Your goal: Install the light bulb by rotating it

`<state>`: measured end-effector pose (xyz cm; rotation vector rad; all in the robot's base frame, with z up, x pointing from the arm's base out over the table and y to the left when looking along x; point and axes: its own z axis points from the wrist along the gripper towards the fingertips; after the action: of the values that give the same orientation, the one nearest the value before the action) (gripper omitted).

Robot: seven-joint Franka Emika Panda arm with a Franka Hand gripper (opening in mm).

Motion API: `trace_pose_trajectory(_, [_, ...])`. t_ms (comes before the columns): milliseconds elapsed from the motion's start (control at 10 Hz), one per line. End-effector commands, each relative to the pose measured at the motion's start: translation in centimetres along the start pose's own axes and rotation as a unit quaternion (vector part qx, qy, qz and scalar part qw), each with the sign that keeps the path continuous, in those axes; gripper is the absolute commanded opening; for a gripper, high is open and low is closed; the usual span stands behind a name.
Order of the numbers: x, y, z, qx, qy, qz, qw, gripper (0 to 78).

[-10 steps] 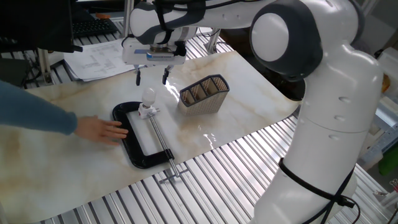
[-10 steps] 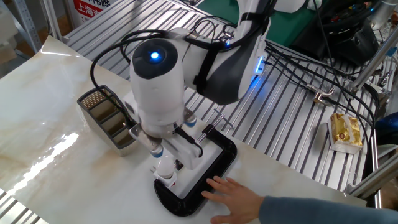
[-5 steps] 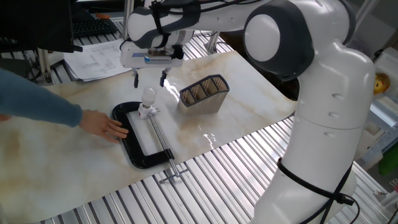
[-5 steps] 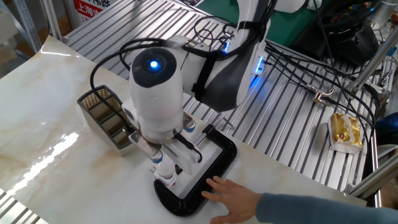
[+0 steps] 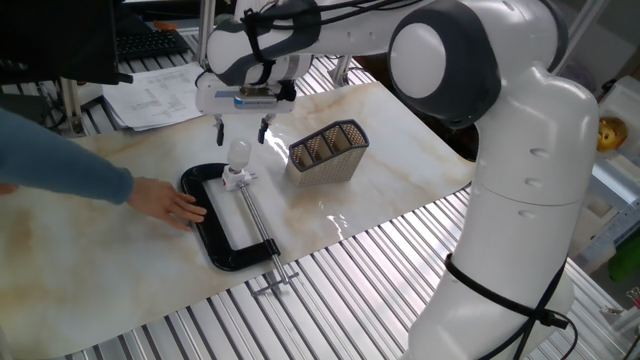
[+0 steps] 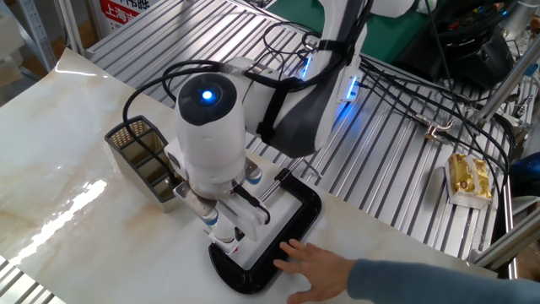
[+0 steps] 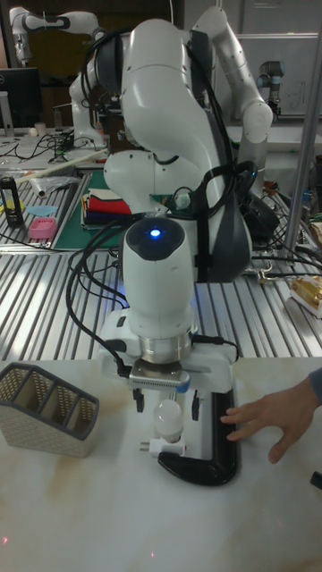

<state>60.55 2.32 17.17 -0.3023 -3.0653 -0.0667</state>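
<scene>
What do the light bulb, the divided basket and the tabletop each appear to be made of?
Light bulb: frosted white glass or plastic, with an even matte glow; which one is unclear.
Basket: beige woven-look plastic with a grey rim, with fine perforations visible in its walls.
Tabletop: glossy marble-look surface, cream with brown veining and bright reflections; possibly laminate.
</scene>
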Motion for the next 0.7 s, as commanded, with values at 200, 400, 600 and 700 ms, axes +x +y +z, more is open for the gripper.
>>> trace_pose_trajectory(200, [-0.02, 0.23, 0.25, 0.0, -0.005, 0.0, 1.0, 77.4])
trace_pose_trajectory(400, [-0.15, 0.03, 0.41, -0.003, -0.011, -0.004, 0.9999, 77.4])
trace_pose_trajectory(600, [-0.54, -0.37, 0.73, -0.009, -0.011, -0.012, 0.9998, 77.4])
trace_pose_trajectory(700, [-0.62, -0.32, 0.9, -0.013, -0.01, -0.013, 0.9998, 77.4])
